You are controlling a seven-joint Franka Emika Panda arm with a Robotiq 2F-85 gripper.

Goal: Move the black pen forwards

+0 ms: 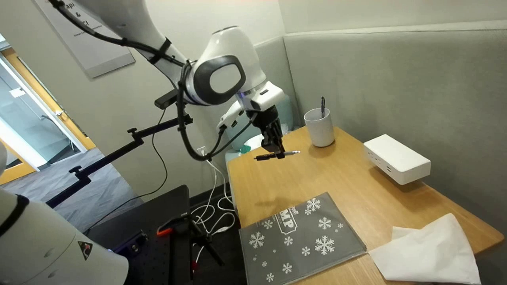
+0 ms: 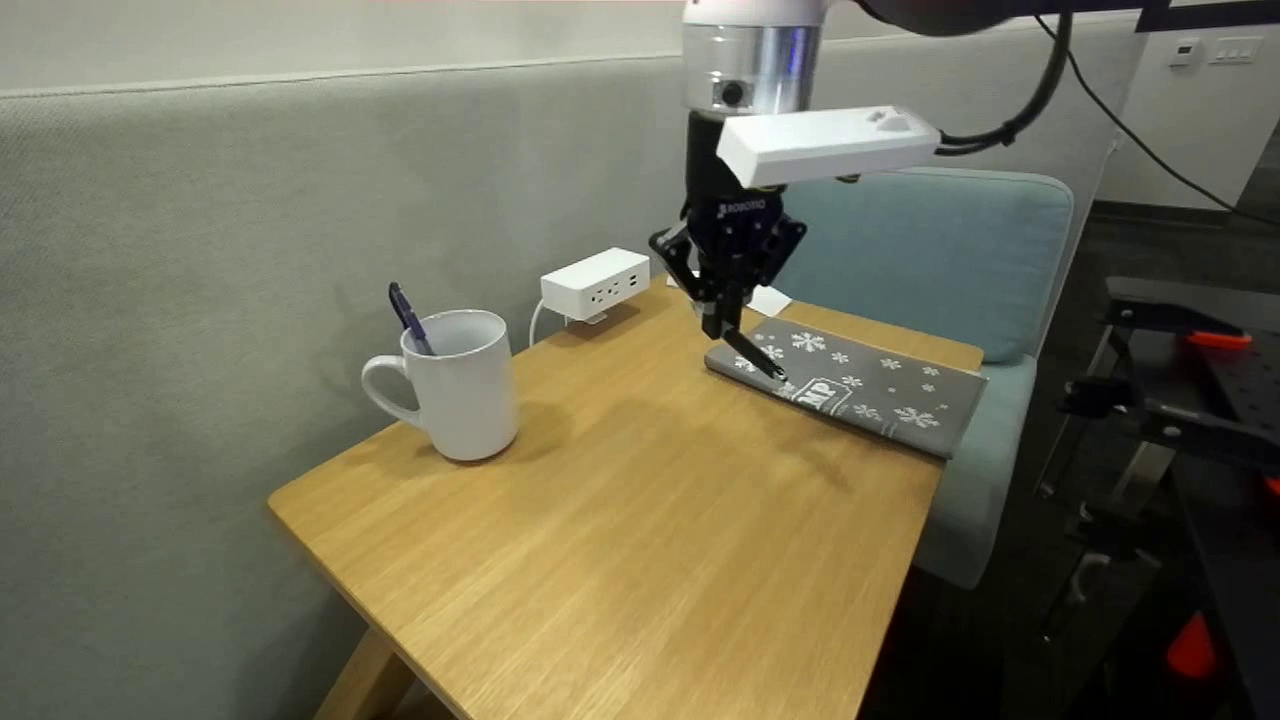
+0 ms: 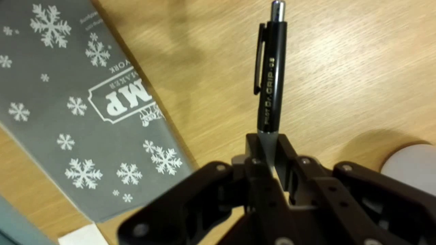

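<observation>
The black two-fingered Robotiq gripper [image 3: 268, 146] grasps a slim black pen [image 3: 272, 75], its fingers [image 3: 285, 149] pressed from both sides against the grey grip section. In the wrist view the clip and the metal push-button stretch away beyond the fingertips, and gold lettering runs along the barrel. The pen lies crosswise to the gripper, raised over the pale wooden tabletop [image 1: 257, 182]; in an exterior view it looks nearly level. A white rectangular housing [image 2: 830, 140] juts from the side of the wrist. The white robot arm [image 1: 126, 23], trimmed with dark joint rings, slants down from the upper left, bends at the wrist and points the gripper downward, with a thick black cable [image 1: 181, 114] looping beside it. On the tabletop lies a flat dark-grey package printed with white snowflakes [image 1: 295, 257], and just beside its corner a thin white sheet [image 1: 427, 253]. A white ceramic mug [image 2: 465, 400] stands upright, apart from the gripper, holding a dark blue pen [image 2: 408, 312] that leans on its rim. A white box-shaped socket unit [image 2: 597, 285] sits along the edge facing the grey upholstered seat back [image 2: 250, 250].
</observation>
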